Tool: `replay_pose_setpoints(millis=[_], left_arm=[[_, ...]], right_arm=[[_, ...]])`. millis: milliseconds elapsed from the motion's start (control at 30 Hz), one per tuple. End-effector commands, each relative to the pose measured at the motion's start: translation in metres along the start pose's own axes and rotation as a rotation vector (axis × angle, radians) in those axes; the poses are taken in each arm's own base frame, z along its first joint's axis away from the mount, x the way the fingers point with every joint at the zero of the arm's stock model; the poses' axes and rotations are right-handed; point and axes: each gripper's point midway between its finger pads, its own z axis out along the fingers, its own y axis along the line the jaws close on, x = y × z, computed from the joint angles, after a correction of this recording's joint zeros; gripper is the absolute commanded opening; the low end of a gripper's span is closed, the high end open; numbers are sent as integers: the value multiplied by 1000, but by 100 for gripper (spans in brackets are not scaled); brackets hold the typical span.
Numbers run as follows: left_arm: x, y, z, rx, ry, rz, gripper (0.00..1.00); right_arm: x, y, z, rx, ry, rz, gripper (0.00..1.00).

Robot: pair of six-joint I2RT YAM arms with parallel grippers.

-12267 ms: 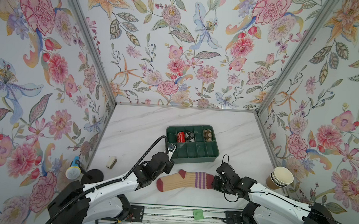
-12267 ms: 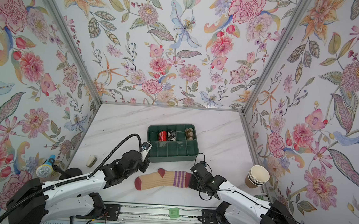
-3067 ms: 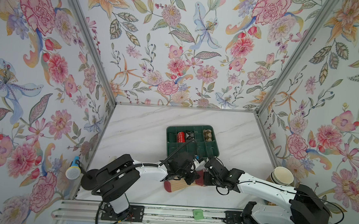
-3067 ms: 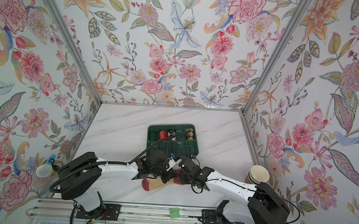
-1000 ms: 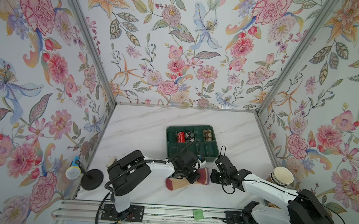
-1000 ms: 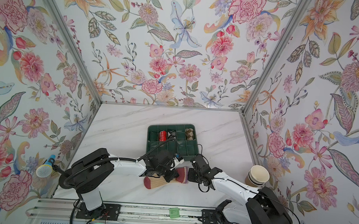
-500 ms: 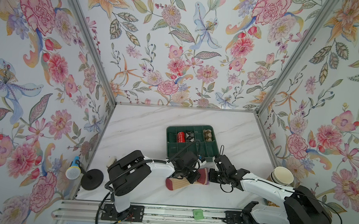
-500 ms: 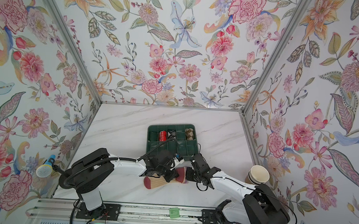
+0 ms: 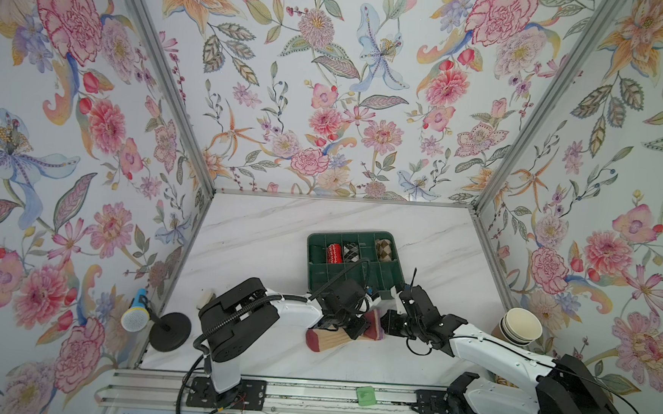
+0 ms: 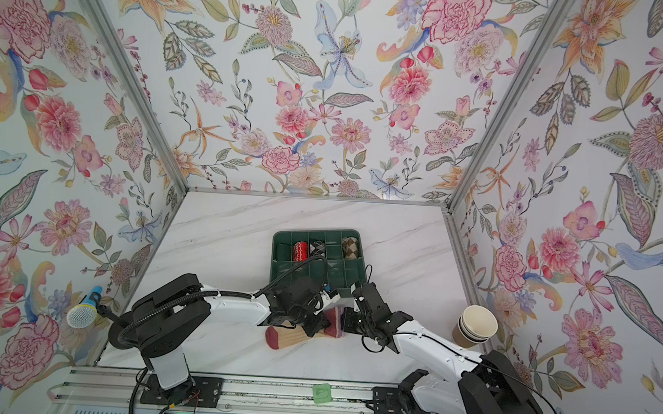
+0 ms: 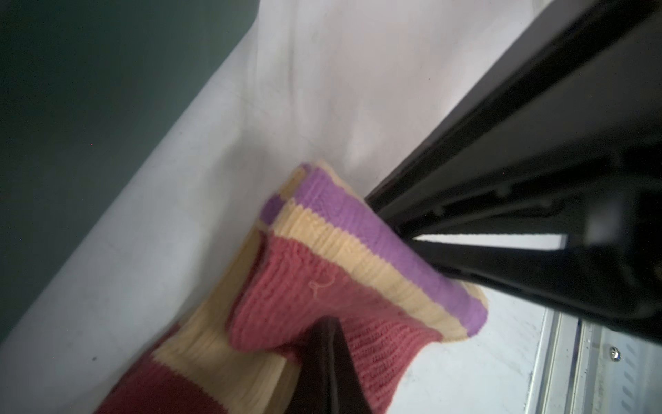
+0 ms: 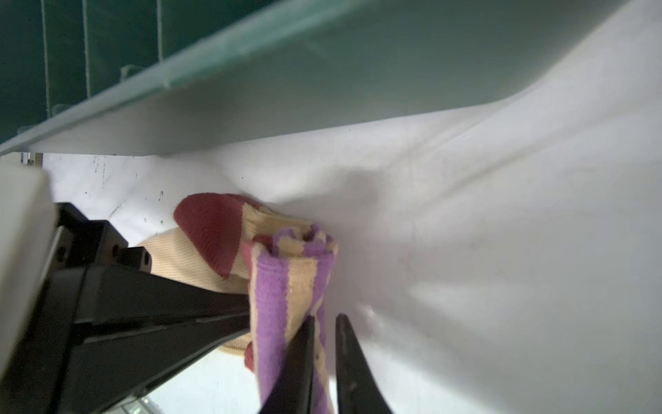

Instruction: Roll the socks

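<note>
Marble table is carrying everything. Green divider tray is sitting mid-table, and the sock is lying just in front of it, btwn the two arms. It's partly rolled: striped cuff end wound up, tan foot and dark-red toe trailing flat on the left arm's side. Knit is looking soft, light and floppy w/ some stretch, so the roll is prob. going to spring open unless pinched through all layers. Best hold seems to be the roll's ends, not the loose foot. Left gripper is clamping shut on a pink fold beside the roll. Right gripper is pressing its tips at the purple band, jaws nearly together w/ a thin slit; can't tell if any knit is nipped. Stacked paper cups are standing well apart by the right wall, top one looking empty. Tray's back row is holding a red roll, a black-white check roll and a brown check roll. Leftmost cell is too dark to read; front cells are appearing empty where visible.
</note>
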Motion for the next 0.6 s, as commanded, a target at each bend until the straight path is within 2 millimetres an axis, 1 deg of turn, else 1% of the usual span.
replay_pose_setpoints(millis=[0,167,400,567], left_arm=[[48,24,8,-71,163,-47,0],[50,27,6,-73,168,-51,0],[48,29,1,-73,157,-58,0],[49,30,-1,-56,144,-75,0]], right_arm=[[5,5,3,-36,13,3,15],[8,8,1,-56,16,11,15],[10,17,2,-127,14,30,16],[9,22,1,-152,11,34,21]])
